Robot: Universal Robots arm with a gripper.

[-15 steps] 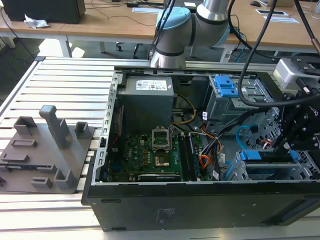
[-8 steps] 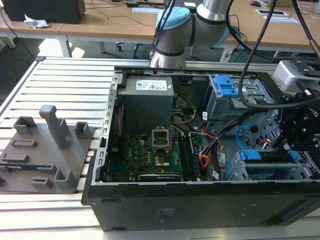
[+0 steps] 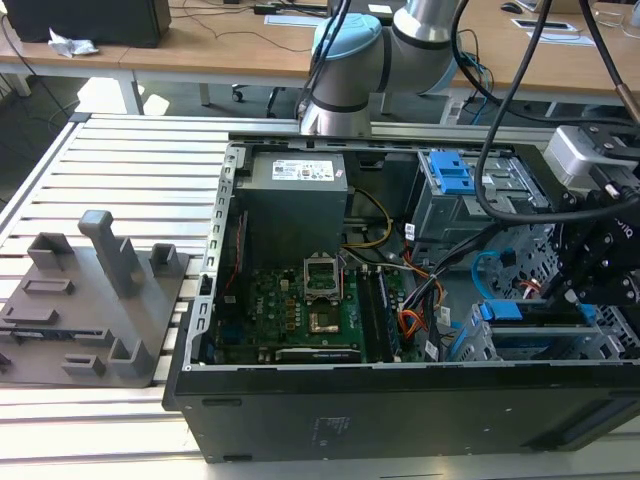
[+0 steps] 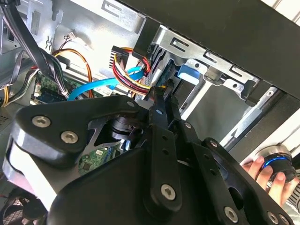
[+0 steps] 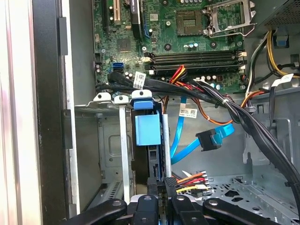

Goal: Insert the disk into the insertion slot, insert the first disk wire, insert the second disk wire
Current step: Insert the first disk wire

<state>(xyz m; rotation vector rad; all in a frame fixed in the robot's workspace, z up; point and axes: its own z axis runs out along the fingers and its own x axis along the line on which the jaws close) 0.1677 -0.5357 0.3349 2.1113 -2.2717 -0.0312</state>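
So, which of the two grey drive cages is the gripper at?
The cage holding the blue-framed disk; the other cage carries a blue latch instead.

The case [image 3: 400, 410] was black, its board [image 3: 300, 310] green with black sockets. The power supply [image 3: 295, 205] was grey with a white label. The disk [image 5: 147, 129] showed a bright blue carrier against the slot [image 5: 110, 140] of pale grey metal. A flat cable [image 5: 180, 140] was light blue; a wire bundle [image 5: 190, 179] was red, yellow, orange and black. The gripper [image 5: 164, 187] was black. The arm [image 3: 345, 45] was silver with pale-blue caps. The slatted table [image 3: 130, 170] was whitish, the fixture [image 3: 90, 300] grey.
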